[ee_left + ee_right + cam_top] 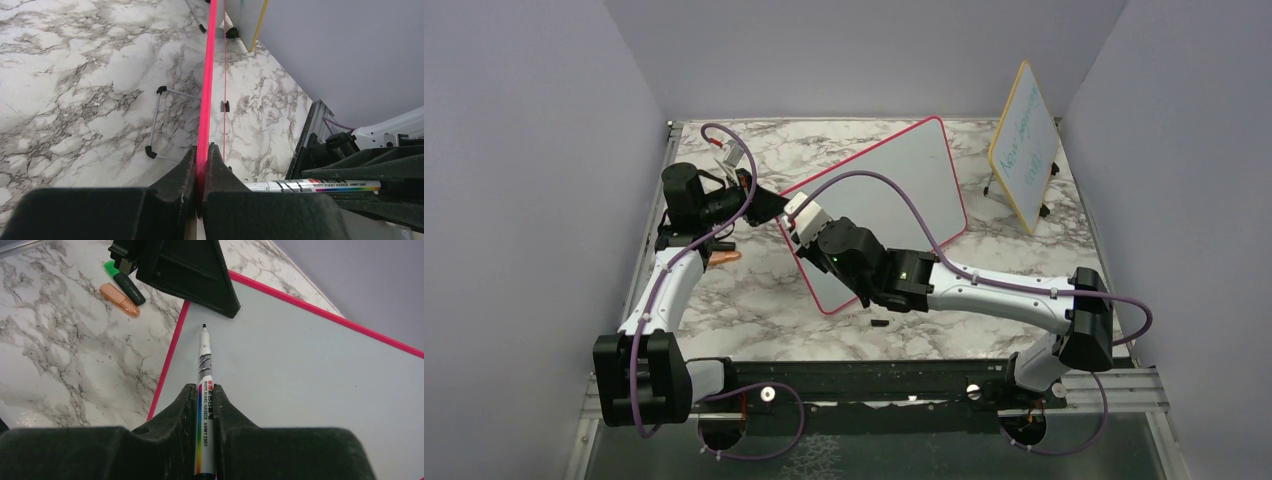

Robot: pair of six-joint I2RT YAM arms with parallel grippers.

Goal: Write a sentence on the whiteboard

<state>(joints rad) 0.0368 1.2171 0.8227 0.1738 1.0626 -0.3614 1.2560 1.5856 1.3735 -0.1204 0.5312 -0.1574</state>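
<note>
A marble-patterned table (754, 310) is seen filling the walled workspace. At its centre the whiteboard (904, 190) is held at a slant by the left gripper. It is framed in thin pink-red, and its long axis runs from about 8 o'clock to 2 o'clock in the top view. In the right wrist view its face (310, 370) is shown as plain white. At 2 o'clock from it, near the right wall, a smaller yellow-framed board (1024, 145) with teal writing is stood upright, well apart. The left gripper (776, 205) is placed at the whiteboard's 9 o'clock edge. In its own wrist view its fingers (201, 155) are seen clenched on the pink-red frame (206, 90), one finger on each side of it. The right gripper (796, 232) is held over the board's near-left part, just beside the left one. It is closed on a whiteboard marker (204, 355), whose uncapped black tip is pointed toward 12 o'clock in the right wrist view. The tip lies over the white face close to the frame; whether it touches cannot be told. At 7 o'clock from the left gripper, a green highlighter (127, 285) and an orange highlighter (119, 300) are laid side by side on the table. A small black piece (879, 323), too small to identify, is seen on the marble at 3 o'clock from the board's near corner.
</note>
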